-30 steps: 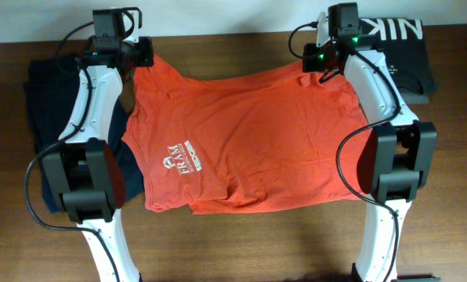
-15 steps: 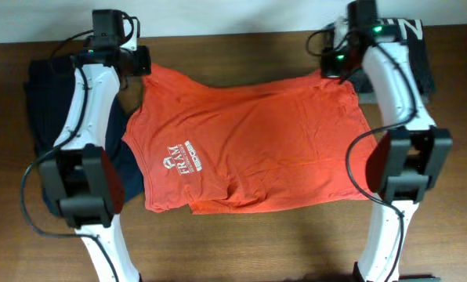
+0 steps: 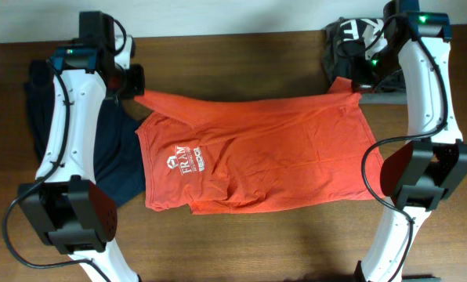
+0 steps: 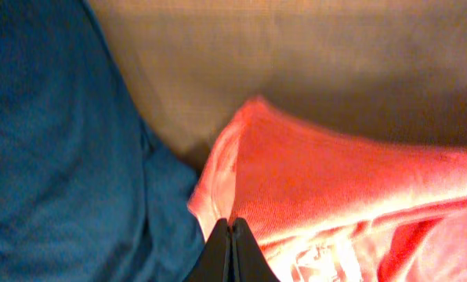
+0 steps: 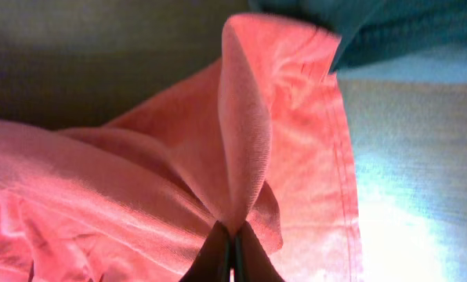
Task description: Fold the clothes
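Pinching one orange T-shirt (image 3: 249, 157): two end effectors (image 3: 137, 88) (image 3: 356, 80).

Brown wooden table (image 3: 296, 243), pale wall (image 3: 218, 12) along its far edge

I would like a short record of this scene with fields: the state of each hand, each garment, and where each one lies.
left hand: shut, pinching the far left corner of the orange-red T-shirt
right hand: shut, pinching the far right corner of the same shirt
T-shirt: spread on the table, white print facing up, far edge stretched between the two hands
navy garment: on the left, partly under the T-shirt
black shirt: far right corner, white lettering, bunched
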`<state>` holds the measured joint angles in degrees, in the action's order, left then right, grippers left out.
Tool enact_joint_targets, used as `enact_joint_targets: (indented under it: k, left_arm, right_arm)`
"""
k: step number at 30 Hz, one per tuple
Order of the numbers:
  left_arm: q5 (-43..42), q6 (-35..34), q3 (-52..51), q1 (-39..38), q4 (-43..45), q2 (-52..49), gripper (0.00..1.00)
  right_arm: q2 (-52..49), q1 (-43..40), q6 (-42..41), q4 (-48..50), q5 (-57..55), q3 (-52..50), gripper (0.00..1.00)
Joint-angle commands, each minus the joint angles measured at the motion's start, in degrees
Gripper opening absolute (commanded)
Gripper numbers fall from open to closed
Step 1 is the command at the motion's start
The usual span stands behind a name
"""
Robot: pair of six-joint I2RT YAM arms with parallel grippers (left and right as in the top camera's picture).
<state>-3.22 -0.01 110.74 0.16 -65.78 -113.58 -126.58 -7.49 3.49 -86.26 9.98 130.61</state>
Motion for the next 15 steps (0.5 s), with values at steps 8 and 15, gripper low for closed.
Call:
enact_joint_targets:
  k: [8, 15]
  left_arm:
    - [-1.7, 0.1, -9.2, -0.2, -2.6, -0.1, 0.22]
    - [-4.0, 0.1, -4.2, -0.2, -7.5, 3.1, 0.44]
  right_arm:
    - [0.1, -2.7, 0.8, -3.8, -0.9, 0.5, 0.19]
    - [6.0, -4.5, 0.7, -6.3, 3.3, 1.0, 0.19]
